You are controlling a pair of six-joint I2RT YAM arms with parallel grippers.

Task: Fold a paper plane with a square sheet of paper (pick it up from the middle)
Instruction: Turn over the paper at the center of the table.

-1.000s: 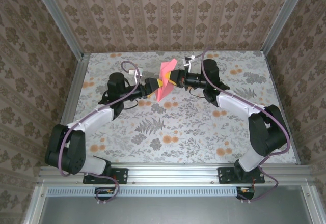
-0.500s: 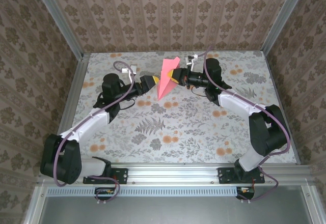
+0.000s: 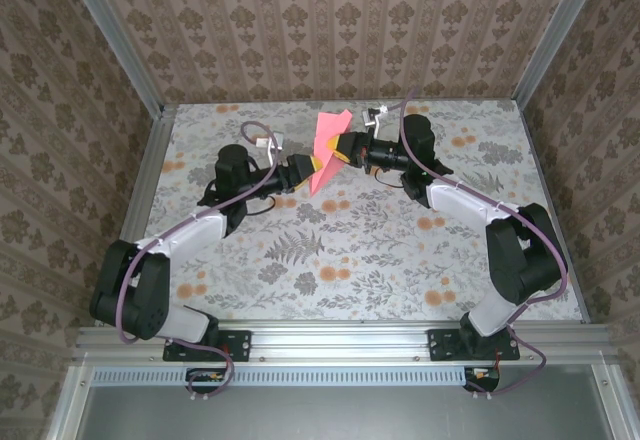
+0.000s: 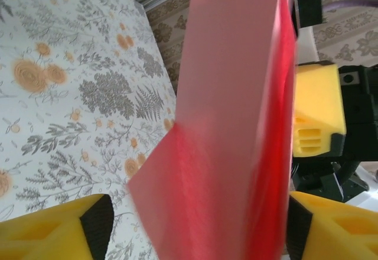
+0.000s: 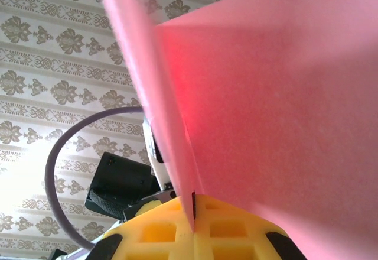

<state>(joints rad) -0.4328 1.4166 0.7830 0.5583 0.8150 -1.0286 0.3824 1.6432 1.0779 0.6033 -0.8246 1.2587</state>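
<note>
**Observer:** Your right gripper (image 3: 338,150) is clamped shut on the sheet of paper (image 3: 328,128). In the right wrist view its yellow pads (image 5: 171,236) press together on a crease. The pink sheet fans up and away from them.

**Operator:** Left side?

**Observer:** Your left gripper (image 3: 311,168) has its jaws parted. In the left wrist view one yellow finger (image 4: 56,233) sits at each bottom corner, and the sheet hangs in the gap between them. It runs close along the right-hand finger; touching or not, cannot tell.

**Operator:** Any labels or print to log?

**Observer:** A small white tag (image 3: 265,143) rides on the purple cable (image 3: 247,126) of your left arm. A second white tag (image 3: 372,115) sits by your right wrist. Anything printed on them is too small to read. The tabletop (image 3: 300,260) carries a pattern of grey leaves and orange flowers, and the walls (image 3: 330,20) a brown damask print.

**Operator:** Where is the sheet against the grippers?

**Observer:** It is held clear of the tabletop at the far middle, between the two grippers, which face each other tip to tip.
- It is folded double, paler outside and deeper red inside the fold.
- It stands on edge. The upper corner points toward the back wall, above your right gripper. The lower point comes toward you, just past your left gripper's fingers.
- Your right gripper holds it from the right, roughly mid-height.
</note>
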